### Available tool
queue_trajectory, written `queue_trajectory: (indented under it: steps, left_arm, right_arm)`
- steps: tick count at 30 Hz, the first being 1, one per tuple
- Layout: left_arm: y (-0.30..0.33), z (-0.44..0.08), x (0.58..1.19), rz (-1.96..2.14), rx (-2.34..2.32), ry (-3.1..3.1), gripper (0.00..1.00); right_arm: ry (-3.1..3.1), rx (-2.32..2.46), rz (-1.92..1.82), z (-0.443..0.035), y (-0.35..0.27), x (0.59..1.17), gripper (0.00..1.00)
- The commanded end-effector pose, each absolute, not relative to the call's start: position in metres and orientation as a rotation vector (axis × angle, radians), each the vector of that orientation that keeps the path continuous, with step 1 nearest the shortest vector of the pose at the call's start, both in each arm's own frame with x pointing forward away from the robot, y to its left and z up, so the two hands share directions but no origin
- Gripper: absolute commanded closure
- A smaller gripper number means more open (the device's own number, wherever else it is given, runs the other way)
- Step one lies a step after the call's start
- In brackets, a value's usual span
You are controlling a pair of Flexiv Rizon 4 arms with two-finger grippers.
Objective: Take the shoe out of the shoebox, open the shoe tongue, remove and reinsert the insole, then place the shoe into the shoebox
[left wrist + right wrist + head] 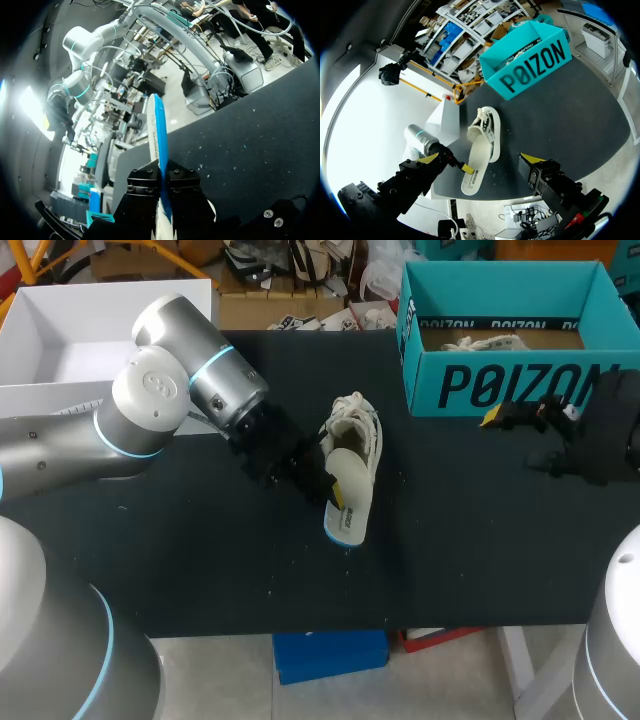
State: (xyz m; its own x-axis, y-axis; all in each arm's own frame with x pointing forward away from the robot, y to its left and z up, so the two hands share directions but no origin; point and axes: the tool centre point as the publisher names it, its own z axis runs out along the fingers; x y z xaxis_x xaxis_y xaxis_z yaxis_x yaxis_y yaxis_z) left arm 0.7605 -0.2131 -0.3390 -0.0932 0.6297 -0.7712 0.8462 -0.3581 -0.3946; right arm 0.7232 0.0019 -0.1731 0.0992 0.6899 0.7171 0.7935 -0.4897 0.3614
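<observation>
In the head view the left tool (303, 472) showed as a dark mass against the side of the shoe (355, 435), a yellow tip in sight at the insole's edge. The insole (346, 490) covered the shoe's heel end. From the left wrist the insole (158, 140) ran edge-on between the clamping fingers, whose tips were in view. Well to the right of the shoe, the right tool (545, 435) was dark, blurred and partly out of frame. Beyond the shoe, pale contents inside the shoebox (520, 380) were too small to tell apart.
</observation>
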Motion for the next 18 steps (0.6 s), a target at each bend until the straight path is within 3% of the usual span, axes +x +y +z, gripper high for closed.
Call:
queue_trajectory:
  steps: [1, 18]
  left_arm:
    - [-0.216, -0.341, 0.766, -1.422, 2.003, 1.631, 1.00]
    - [-0.195, -0.327, 0.779, -1.299, 2.090, 1.666, 1.00]
  right_arm:
    - [-1.520, -2.243, -1.348, -0.173, 0.003, 0.724, 0.00]
    - [-1.520, -2.243, -1.348, -0.173, 0.003, 0.724, 0.00]
